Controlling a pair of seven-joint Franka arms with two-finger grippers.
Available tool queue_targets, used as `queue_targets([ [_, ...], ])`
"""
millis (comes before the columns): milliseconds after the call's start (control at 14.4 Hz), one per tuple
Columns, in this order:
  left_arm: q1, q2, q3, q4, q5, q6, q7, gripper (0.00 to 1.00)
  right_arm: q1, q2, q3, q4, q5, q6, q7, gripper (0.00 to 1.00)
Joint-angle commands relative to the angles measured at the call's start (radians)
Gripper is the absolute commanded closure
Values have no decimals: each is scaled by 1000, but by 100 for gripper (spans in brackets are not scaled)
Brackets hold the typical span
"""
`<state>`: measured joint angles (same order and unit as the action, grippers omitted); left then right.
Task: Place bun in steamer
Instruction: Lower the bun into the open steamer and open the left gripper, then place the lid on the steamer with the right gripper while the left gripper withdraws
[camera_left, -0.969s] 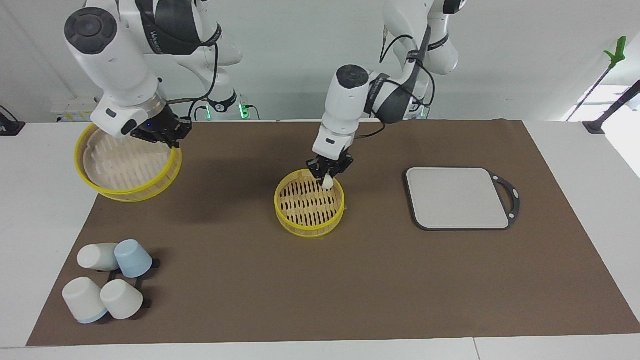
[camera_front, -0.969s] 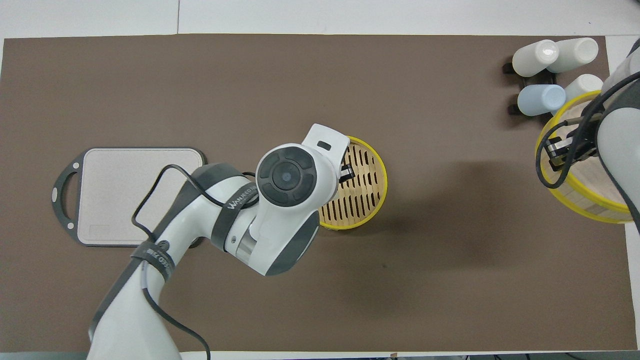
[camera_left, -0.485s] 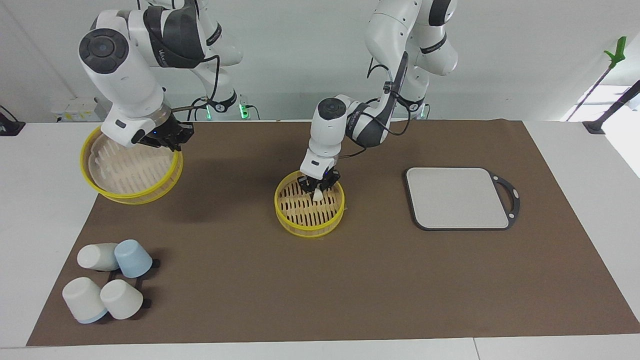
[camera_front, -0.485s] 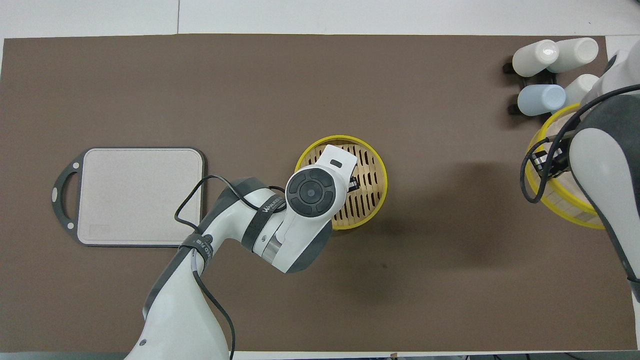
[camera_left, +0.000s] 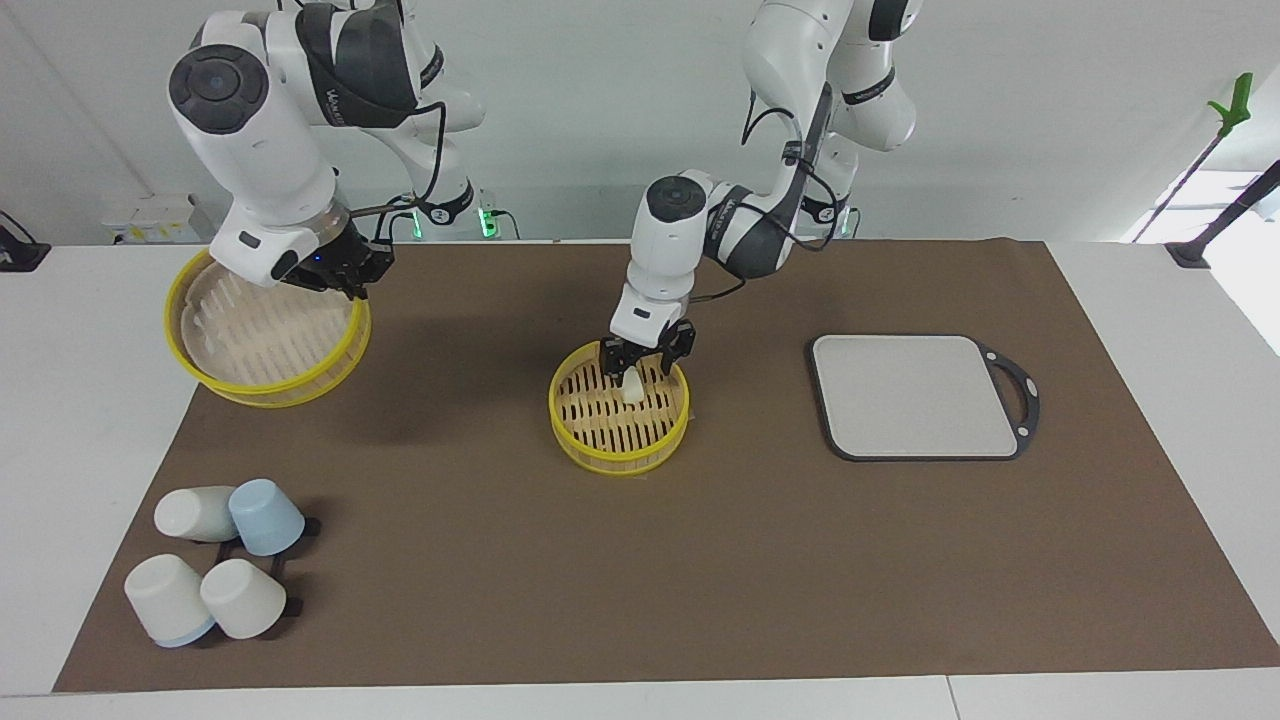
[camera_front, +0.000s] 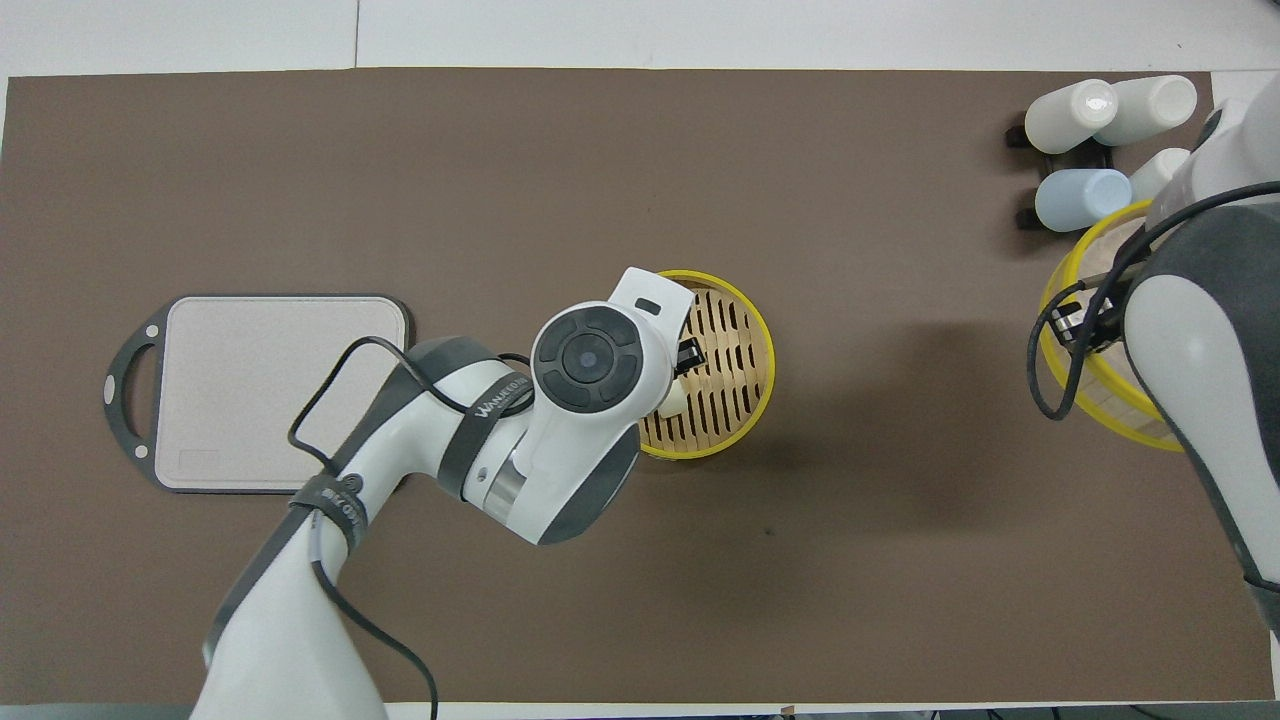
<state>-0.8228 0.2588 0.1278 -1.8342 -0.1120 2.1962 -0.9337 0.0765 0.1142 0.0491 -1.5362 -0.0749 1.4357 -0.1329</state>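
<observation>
The bun (camera_left: 633, 388) stands on the slatted floor of the yellow-rimmed steamer (camera_left: 615, 455) in the middle of the brown mat. It also shows in the overhead view (camera_front: 676, 400), in the steamer (camera_front: 765, 352). My left gripper (camera_left: 645, 352) hangs just above the bun, open, with its fingers apart on either side and not touching it. My right gripper (camera_left: 340, 275) is shut on the rim of the second steamer tier (camera_left: 260, 335). It holds this tier tilted in the air over the mat's corner at the right arm's end.
A grey rectangular board (camera_left: 915, 395) with a dark handle lies on the mat toward the left arm's end. Several white and blue cups (camera_left: 215, 560) lie on a black rack at the mat's corner farthest from the robots, at the right arm's end.
My left gripper brought the bun down into the steamer, opened and rose a little, leaving the bun on the slats. The right arm shifted slightly with its tier.
</observation>
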Motion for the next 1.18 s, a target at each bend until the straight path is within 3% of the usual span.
queue_targets([
  [0, 104, -174, -2, -27, -17, -172, 27, 0, 148, -13, 8, -27, 17, 130, 160, 100],
  [208, 265, -295, 4, -14, -15, -346, 206, 0, 362, 106, 6, 26, 84, 297, 479, 100],
  [415, 463, -352, 9, 47, 24, -531, 509, 0, 491, 248, 3, 70, 87, 483, 653, 100],
  [762, 675, -354, 9, 124, 138, -645, 898, 0, 520, 298, 6, 56, 96, 525, 717, 100],
  [1108, 691, -359, 9, 127, 167, -684, 940, 0, 537, 314, 8, 28, 107, 569, 760, 100],
])
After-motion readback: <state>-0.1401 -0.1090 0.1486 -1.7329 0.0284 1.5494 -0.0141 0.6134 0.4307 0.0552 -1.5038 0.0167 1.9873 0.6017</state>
